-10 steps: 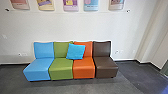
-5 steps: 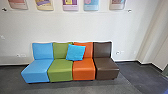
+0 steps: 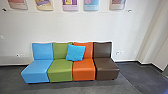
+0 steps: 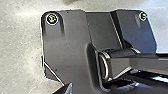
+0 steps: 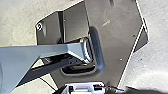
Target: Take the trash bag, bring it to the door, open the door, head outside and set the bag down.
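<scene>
Blue seat (image 3: 37, 71): set at the left end of a row of four, pressed close against the green one.
Green seat (image 3: 60, 71): placed between the blue and orange seats.
Orange seat (image 3: 84, 71): placed between the green and brown seats.
Brown seat (image 3: 107, 70): set at the right end of the row.
Cushion (image 3: 75, 52): bright blue, tilted, propped where the green and orange backrests are met.
Wall (image 3: 80, 27): white, edged below by a dark baseboard (image 3: 126, 61).
Posters (image 3: 70, 4): hung in a row above the seats, only their lower parts seen, with a thin line (image 3: 57, 10) stretched beneath them.
Floor (image 3: 62, 87): dark grey around the seats.
Left pincer: whether it is released or clenched cannot be told.
Right pincer: its state cannot be told either, nor whether anything is grasped.
Trash bag: its place cannot be told for certain; a dark, ragged-edged thing (image 5: 147, 91) is seen in part in the right wrist view, but whether it is the bag is left unclear.
</scene>
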Controlling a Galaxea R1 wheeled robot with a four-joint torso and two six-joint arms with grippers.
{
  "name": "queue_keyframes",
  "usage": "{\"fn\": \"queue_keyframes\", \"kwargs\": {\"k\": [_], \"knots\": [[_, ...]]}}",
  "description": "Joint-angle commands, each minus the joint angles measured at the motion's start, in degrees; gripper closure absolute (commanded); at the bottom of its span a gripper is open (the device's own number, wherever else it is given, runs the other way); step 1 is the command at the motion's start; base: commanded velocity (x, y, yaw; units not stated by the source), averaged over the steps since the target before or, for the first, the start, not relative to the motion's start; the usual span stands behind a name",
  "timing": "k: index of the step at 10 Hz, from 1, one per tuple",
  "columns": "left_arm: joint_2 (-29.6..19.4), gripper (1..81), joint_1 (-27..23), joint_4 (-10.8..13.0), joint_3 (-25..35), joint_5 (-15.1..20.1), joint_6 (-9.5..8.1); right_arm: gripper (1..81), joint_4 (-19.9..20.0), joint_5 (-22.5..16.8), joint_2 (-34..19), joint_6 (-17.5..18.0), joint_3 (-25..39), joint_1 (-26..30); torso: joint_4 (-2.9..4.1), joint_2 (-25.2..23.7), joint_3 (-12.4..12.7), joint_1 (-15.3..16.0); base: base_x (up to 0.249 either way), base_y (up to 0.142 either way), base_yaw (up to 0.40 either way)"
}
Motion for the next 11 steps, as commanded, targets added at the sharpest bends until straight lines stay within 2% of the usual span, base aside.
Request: {"fn": "queue_keyframes", "kwargs": {"k": [1, 3, 6, 7, 9, 11], "knots": [[-1.81, 1.0, -1.65, -0.48, 1.84, 3.73, -0.14, 1.0, -0.06, -3.35, -3.62, 0.04, 5.88, 1.26, 0.00, 0.00, 0.00, 0.00, 0.000, 0.000, 0.000], [-5.85, 1.0, -1.56, -1.26, 7.38, 3.82, -0.14, 1.0, 0.29, -3.35, -5.82, 0.21, 9.67, 1.26, 0.00, 0.00, 0.00, 0.00, 0.000, 0.000, 0.000], [-11.31, 1.0, -1.65, -1.27, 13.37, 3.82, -0.22, 1.0, 0.46, -3.44, -12.51, 0.21, 21.10, 1.34, 0.00, 0.00, 0.00, 0.00, 0.000, 0.000, 0.000], [-12.63, 1.0, -1.91, -1.44, 15.04, 3.73, -0.31, 1.0, 0.55, -3.35, -14.96, 0.21, 24.60, 1.34, 0.00, -5.73, 0.00, 3.69, 0.000, 0.000, 0.000], [-15.70, 1.0, -2.88, -4.16, 19.07, 3.82, -0.31, 1.0, 1.07, -2.91, -19.61, 0.39, 30.58, 1.69, 0.00, -6.39, 0.00, 4.09, 0.000, 0.000, 0.000], [-19.21, 1.0, -4.46, -7.15, 23.73, 4.17, -0.31, 1.0, 2.38, -3.00, -23.83, 0.30, 34.27, 3.27, 0.00, -9.67, 0.00, 6.12, 0.000, 0.000, 0.000]]}}
